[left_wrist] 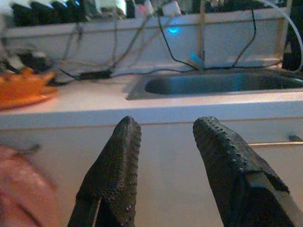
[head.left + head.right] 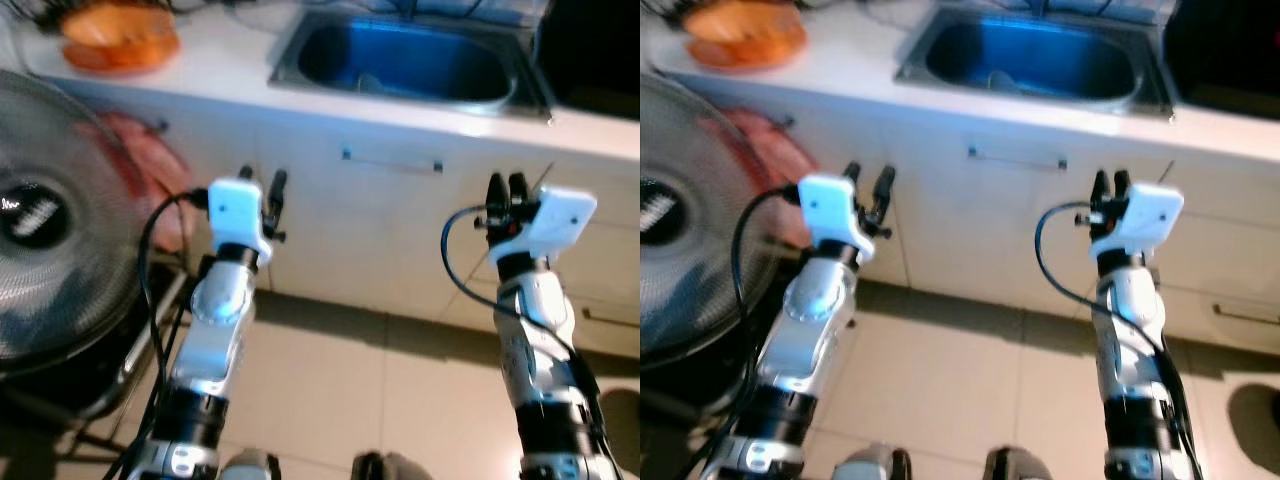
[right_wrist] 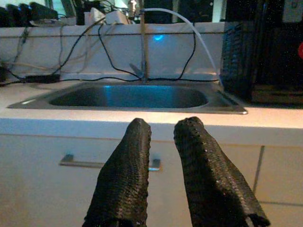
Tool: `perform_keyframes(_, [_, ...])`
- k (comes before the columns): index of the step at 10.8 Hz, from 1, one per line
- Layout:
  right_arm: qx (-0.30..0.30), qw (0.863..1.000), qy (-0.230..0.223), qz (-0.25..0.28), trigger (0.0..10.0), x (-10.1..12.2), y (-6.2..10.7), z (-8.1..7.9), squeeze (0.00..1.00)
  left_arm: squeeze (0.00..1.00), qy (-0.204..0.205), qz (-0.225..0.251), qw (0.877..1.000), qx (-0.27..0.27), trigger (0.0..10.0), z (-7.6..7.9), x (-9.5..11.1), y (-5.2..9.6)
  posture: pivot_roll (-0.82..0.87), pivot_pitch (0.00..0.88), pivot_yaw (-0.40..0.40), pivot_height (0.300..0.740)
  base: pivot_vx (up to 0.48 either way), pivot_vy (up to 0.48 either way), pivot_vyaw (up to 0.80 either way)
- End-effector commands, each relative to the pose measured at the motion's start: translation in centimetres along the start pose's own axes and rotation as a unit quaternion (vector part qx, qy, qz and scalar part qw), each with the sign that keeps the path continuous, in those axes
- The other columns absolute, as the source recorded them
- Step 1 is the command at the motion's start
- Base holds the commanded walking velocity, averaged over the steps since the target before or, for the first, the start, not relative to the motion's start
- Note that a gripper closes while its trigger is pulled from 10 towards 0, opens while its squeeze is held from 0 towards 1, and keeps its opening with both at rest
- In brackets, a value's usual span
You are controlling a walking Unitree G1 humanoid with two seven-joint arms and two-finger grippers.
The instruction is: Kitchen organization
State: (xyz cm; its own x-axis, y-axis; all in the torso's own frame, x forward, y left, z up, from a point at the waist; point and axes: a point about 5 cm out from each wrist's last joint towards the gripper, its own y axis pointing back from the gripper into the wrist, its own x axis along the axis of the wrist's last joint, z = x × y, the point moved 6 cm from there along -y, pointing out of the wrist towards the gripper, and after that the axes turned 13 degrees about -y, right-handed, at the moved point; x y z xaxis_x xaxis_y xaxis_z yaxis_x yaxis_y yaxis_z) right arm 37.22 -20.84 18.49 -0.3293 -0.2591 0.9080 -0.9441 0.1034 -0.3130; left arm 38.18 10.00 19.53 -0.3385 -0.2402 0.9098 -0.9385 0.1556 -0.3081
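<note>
Grippers, left (image 2: pixel 262 186) and right (image 2: pixel 507 187), are being held parted, empty. Orange plastic dish (image 2: pixel 118 38) on white counter (image 2: pixel 230 55): likely light, slippery; rim being favoured.

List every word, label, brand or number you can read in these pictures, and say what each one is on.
None can be read.
Fan: the dark hub carries a pale mark, too blurred to read.
Counter, sink, cupboard fronts and both grippers, left and right: no lettering to be made out.
</note>
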Motion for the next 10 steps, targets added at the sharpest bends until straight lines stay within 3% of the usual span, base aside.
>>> perform_keyframes(1, [0.002,1.0,0.002,0.0,10.0,0.1,-0.1,-0.1,0.0,0.0,0.005,-0.008,1.0,-0.009,10.0,0.3,-0.4,0.2,0.02,0.165,-0.012,0.74,0.0,0.0,0.0])
perform_keyframes(3, [-0.002,1.0,0.004,-0.007,10.0,-0.3,0.1,0.3,0.0,0.0,0.003,-0.039,0.999,-0.016,10.0,0.5,-2.7,1.2,0.02,0.16,-0.012,0.74,0.148,0.0,0.0])
perform_keyframes(10, [-0.026,0.998,0.011,-0.052,10.0,-3.2,1.5,2.1,0.0,0.0,-0.006,-0.098,0.995,-0.018,10.0,-0.1,-6.7,2.7,0.02,0.147,-0.004,0.74,0.304,0.0,0.0])
